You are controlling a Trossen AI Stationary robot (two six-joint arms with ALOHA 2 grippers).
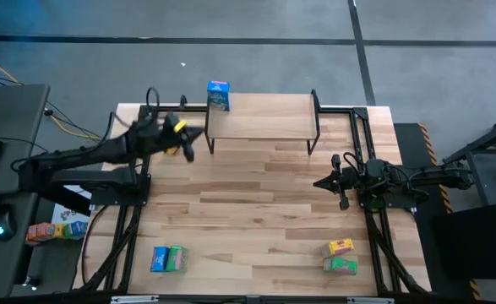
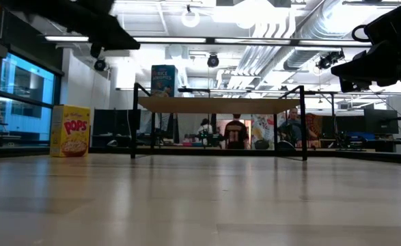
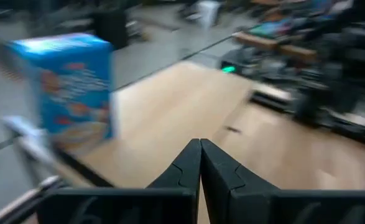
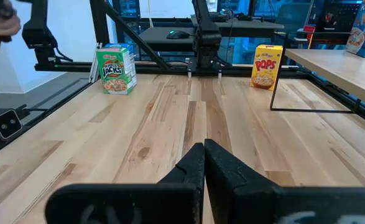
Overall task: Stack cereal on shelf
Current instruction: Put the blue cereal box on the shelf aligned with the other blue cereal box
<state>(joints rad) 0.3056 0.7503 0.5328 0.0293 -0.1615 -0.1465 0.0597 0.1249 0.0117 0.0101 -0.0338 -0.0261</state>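
left end effector (image 3: 200,163) closed, empty, beside shelf (image 1: 260,127)

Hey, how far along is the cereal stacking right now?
One blue box stands on the shelf at its back left corner. The left gripper, shut and empty, is by a yellow box standing on the table beside the shelf. Still on the table: a blue and green pair front left, a yellow and green pair front right. The right gripper waits shut.
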